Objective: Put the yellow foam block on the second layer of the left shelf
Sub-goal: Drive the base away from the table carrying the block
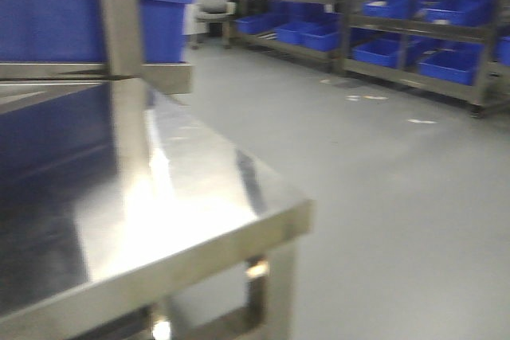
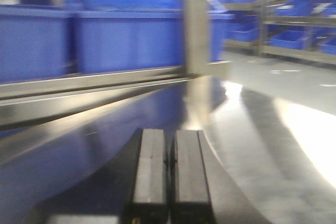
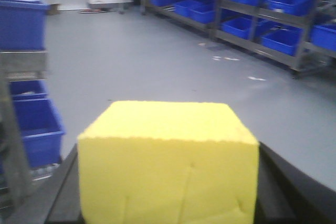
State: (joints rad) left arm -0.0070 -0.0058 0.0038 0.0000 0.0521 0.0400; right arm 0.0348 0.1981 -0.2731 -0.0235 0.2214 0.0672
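Steel shelf (image 1: 199,197), polished and reflective, its near corner jutting toward the open floor; a square upright post (image 1: 123,61) rises from it and carries an upper layer with a large blue bin (image 1: 48,21) on it; nothing of the task rests on the visible part of this surface. Grey floor (image 1: 382,181), smooth, with a few pale marks; along the far side, metal racks (image 1: 398,29) loaded with rows of blue bins; a grey chair (image 1: 213,1) at the back wall. All views are somewhat blurred. Left gripper (image 2: 170,132): black jaws pressed together with only a thin seam between them, holding nothing, poised low over the glossy shelf surface, pointing toward the post and a rail with more blue bins behind it. Right gripper (image 3: 168,150): dark jaws pinching the yellow foam block (image 3: 168,166), one against each side face. The block fills the lower middle of the right wrist view, top face and front face showing, front face marked by faint creases; it is held off the floor, in the open aisle, apart from the shelf surface; stacked blue bins stand to its left.
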